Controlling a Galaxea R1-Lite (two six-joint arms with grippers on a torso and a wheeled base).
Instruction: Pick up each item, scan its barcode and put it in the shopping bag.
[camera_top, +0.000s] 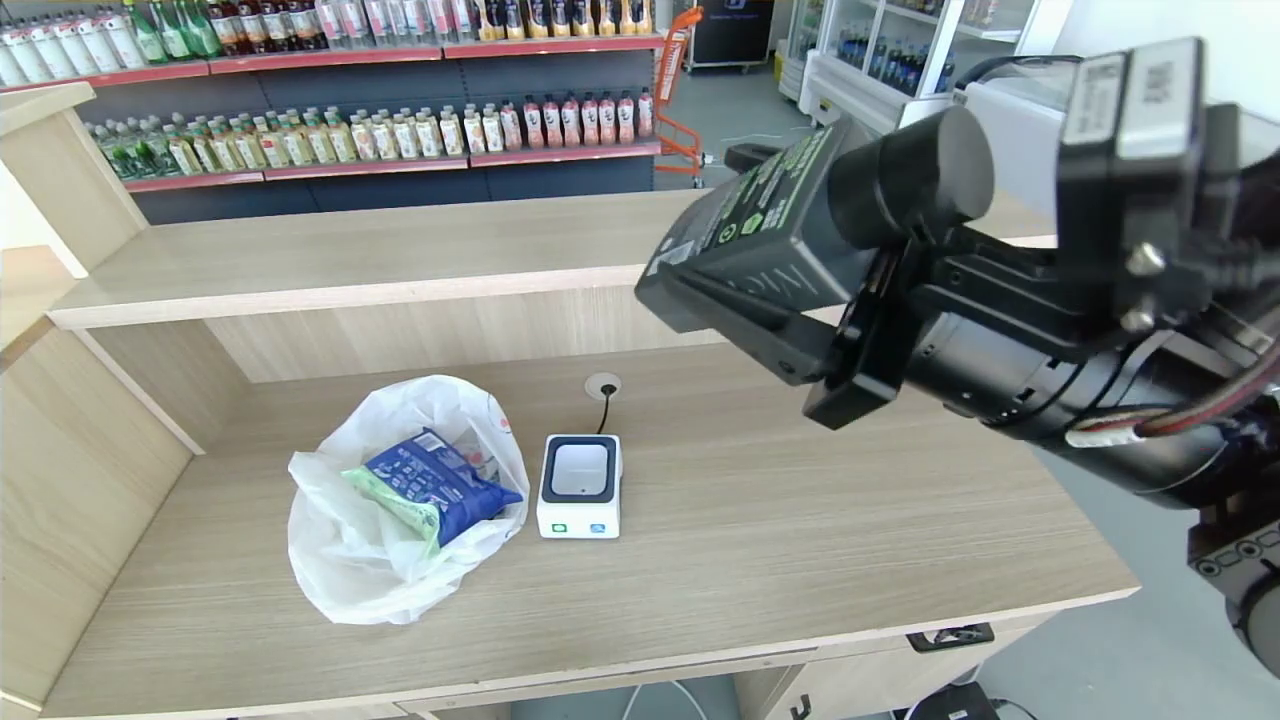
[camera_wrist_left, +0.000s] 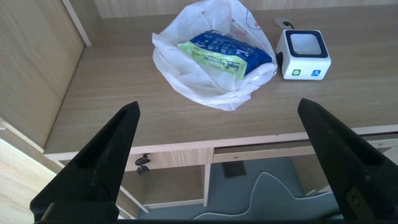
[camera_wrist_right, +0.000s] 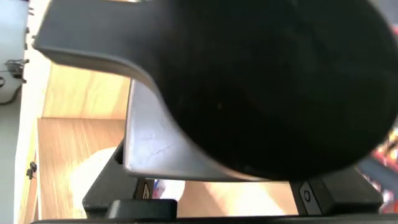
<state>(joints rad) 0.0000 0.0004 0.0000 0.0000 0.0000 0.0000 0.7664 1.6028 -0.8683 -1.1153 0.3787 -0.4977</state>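
Pack (camera_top: 752, 232), black with green print and round cap, in right claw (camera_top: 866, 322).

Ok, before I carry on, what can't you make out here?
- Head view: barcode on the black container, print too small, right gripper covering part.
- Right wrist view: scanner and most of the counter, blocked by the container.
- In the shopping bag, both other views: whatever lies under the blue packet.

The head camera looked forward and down on the worktop (camera_top: 800, 520) from well above. The left wrist camera hung off its near edge, facing back over it, and shared the shopping bag (camera_top: 340, 560) and scanner (camera_top: 579, 487). The right wrist camera sat very close against a black item (camera_wrist_right: 249, 81).
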